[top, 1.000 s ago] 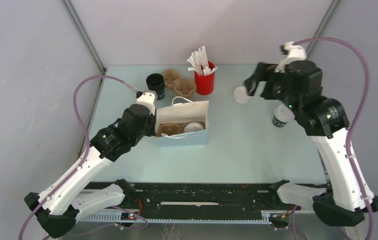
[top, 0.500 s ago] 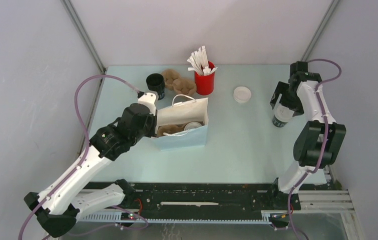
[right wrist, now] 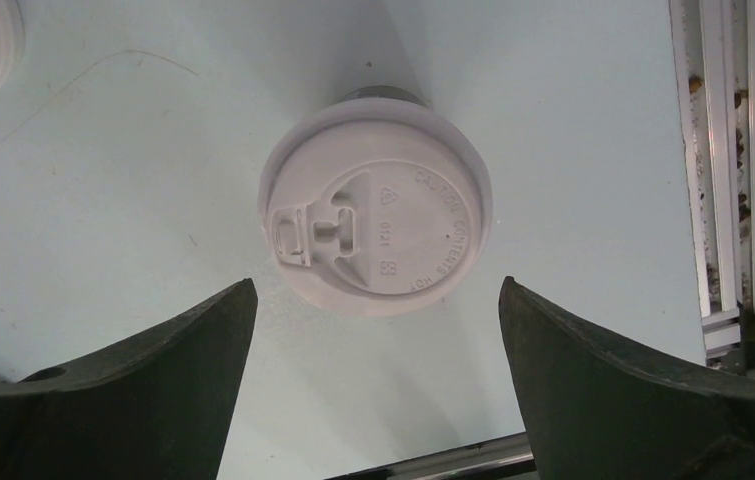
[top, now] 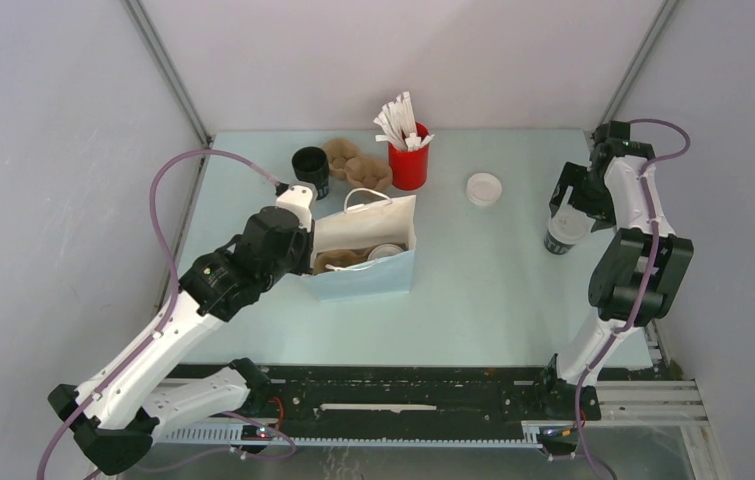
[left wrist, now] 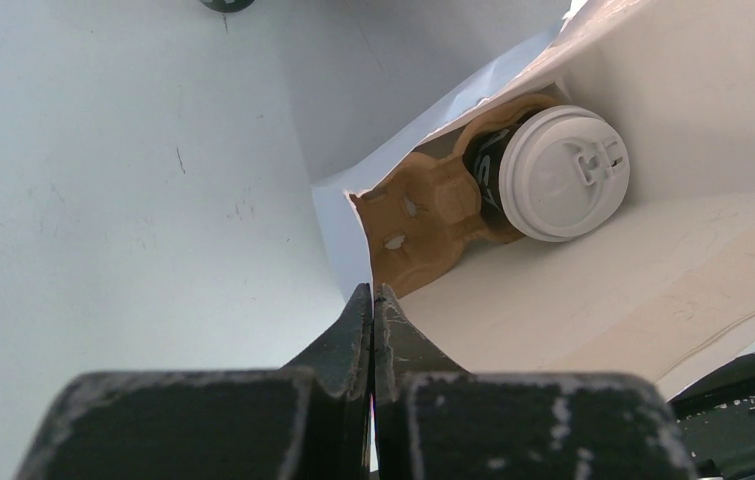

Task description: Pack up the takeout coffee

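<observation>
A takeout coffee (top: 561,231), a dark cup with a white lid, stands near the table's right edge. In the right wrist view the coffee (right wrist: 376,208) is seen from above. My right gripper (right wrist: 375,284) hangs open above it, its tips just off the lid's near side, touching nothing; it also shows in the top view (top: 567,203). A white paper bag (top: 373,225) stands open at centre left. My left gripper (left wrist: 371,292) is shut on the bag's left edge (left wrist: 338,235). Inside the bag a second lidded cup (left wrist: 561,172) sits in a brown carrier (left wrist: 433,210).
A loose white lid (top: 484,188) lies left of the right gripper. A red holder (top: 409,165) with white sticks, a brown two-cup carrier and a lidless black cup (top: 311,168) stand at the back. The table's right rail (right wrist: 723,160) runs close to the coffee.
My right arm has swung from a raised pose down and to the right, over the coffee at the table's right edge. The left gripper still holds the bag's edge.
</observation>
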You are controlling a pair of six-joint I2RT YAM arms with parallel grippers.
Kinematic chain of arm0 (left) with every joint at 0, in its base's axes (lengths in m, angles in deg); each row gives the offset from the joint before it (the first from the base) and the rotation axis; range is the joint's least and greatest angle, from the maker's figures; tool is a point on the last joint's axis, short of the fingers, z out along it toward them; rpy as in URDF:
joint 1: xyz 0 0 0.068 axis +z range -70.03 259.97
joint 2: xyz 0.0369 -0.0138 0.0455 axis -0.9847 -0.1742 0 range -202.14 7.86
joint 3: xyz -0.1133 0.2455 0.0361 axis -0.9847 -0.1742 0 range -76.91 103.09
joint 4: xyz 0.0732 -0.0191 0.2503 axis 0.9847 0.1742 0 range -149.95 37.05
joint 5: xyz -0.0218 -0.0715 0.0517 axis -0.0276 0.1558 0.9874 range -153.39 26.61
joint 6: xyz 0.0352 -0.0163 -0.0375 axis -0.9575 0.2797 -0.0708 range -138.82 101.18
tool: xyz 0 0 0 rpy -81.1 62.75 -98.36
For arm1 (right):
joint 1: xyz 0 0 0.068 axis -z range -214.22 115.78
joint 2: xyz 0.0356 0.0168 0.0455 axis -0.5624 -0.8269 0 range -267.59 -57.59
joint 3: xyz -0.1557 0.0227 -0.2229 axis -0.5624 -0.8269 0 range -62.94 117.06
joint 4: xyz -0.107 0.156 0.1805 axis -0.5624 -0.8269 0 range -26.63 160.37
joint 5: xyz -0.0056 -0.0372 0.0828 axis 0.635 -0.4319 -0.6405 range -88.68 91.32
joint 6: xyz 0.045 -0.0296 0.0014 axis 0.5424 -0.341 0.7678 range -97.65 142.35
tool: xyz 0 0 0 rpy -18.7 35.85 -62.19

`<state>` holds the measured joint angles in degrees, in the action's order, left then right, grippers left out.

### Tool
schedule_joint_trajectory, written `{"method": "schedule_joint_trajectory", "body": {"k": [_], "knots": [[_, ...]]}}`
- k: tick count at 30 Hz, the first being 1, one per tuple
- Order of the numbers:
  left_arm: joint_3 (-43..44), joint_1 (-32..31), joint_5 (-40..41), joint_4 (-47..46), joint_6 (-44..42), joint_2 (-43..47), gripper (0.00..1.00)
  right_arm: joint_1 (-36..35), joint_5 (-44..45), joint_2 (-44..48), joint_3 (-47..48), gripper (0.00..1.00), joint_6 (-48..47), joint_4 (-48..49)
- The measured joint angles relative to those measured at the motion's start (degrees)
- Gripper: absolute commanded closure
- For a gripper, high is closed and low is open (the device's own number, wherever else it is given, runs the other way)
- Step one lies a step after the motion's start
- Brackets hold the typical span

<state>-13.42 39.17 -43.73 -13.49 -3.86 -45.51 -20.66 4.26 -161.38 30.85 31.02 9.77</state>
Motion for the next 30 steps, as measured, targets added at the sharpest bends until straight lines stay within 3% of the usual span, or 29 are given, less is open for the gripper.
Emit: {"method": "schedule_joint_trajectory", "body": {"k": [24, 30], "knots": [[0.0, 0.0, 0.1, 0.0, -1.0, -0.3, 1.00, -0.2, 0.5, -5.8, 2.9, 0.06, -2.3, 0.2], [0.0, 0.0, 0.1, 0.0, -1.1, -0.5, 1.00, -0.2, 1.0, -6.0, 2.9, 0.13, -2.4, 0.2]]}}
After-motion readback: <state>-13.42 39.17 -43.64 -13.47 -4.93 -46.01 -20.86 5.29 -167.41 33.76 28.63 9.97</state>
